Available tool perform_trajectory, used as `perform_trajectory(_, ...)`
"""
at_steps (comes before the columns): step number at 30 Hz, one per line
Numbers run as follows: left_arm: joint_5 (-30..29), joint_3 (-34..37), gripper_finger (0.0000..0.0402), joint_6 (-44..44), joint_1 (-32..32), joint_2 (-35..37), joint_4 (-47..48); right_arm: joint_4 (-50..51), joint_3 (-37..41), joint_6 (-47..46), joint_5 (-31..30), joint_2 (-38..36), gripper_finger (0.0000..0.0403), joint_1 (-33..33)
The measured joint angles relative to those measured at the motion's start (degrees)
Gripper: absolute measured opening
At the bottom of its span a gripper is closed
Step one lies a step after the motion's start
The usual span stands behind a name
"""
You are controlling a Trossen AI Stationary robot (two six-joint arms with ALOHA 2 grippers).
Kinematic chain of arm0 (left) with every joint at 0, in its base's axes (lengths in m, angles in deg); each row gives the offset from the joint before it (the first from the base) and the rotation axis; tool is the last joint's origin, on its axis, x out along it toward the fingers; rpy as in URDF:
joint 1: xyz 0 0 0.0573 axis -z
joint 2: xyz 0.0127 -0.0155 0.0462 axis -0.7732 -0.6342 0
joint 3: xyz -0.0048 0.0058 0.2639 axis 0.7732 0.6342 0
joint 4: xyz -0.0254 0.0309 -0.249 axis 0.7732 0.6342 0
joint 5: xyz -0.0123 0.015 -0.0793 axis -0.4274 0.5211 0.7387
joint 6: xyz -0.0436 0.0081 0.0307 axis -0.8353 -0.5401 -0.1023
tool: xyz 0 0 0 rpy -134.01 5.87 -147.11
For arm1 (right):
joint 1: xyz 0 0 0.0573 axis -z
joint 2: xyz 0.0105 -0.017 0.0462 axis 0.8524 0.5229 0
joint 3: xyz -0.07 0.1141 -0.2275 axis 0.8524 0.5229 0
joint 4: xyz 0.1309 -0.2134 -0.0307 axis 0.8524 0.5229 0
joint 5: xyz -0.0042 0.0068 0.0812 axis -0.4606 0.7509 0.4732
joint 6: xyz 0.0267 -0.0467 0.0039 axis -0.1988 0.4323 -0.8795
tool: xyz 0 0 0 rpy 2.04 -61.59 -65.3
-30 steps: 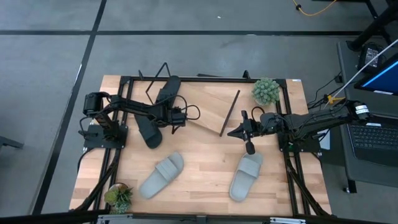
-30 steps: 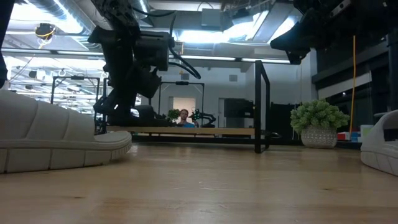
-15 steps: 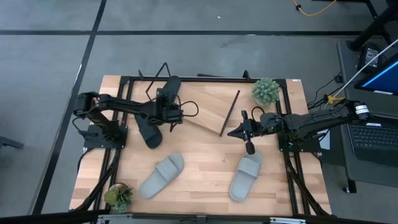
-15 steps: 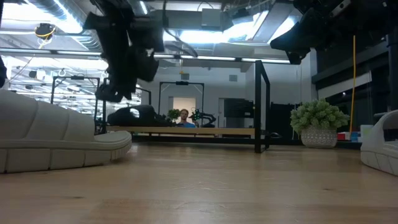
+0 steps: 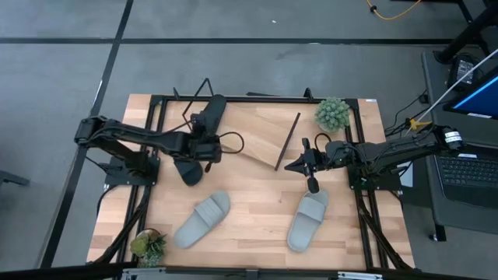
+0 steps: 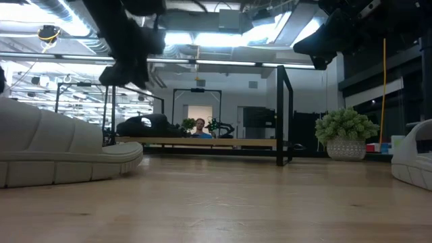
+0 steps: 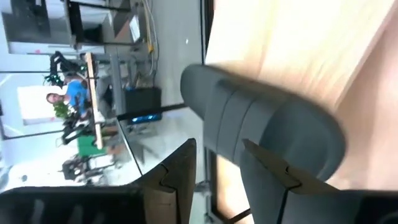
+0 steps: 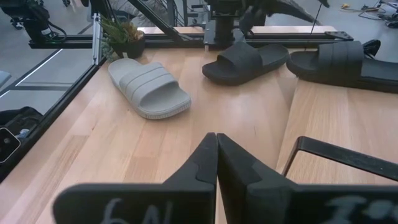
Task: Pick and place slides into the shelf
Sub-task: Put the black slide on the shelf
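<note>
One black slide [image 5: 210,113] lies on the left end of the shelf [image 5: 261,134], a light-wood board on black wire legs. The other black slide [image 5: 187,168] lies on the table beside it. Two grey slides [image 5: 202,219] [image 5: 308,220] rest sole-down near the table's near edge. My left gripper [image 5: 208,148] hangs open in the air between the two black slides. Its wrist view shows a black slide [image 7: 261,118] just beyond the fingers [image 7: 171,180]. My right gripper [image 5: 290,166] hovers shut right of the shelf, above the table [image 8: 216,142].
A potted plant [image 5: 333,114] stands at the far right corner and another plant [image 5: 148,246] at the near left. A black frame [image 5: 257,98] rims the table. The shelf's upright leg [image 6: 280,115] stands mid-table. Bare wood [image 5: 257,202] lies between the grey slides.
My left gripper has risen from beside the black slide on the shelf and drawn back toward the table's left edge. That slide has stayed on the board.
</note>
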Motion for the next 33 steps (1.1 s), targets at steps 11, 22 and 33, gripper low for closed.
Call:
perform_trajectory(11,7.85,0.0,0.0111,-8.34,7.0,6.09,1.12,0.02,0.0,-0.01,0.02,0.0,0.0007,-0.02)
perform_trajectory(22,16.3,0.0,0.0061,-19.29,13.9,11.86,3.36,0.01,0.0,0.01,0.02,0.0,0.0007,-0.02)
perform_trajectory(33,18.5,0.0,0.0004,-29.02,21.87,12.19,7.95,-0.02,0.0,-1.18,0.02,0.0,0.0007,-0.02)
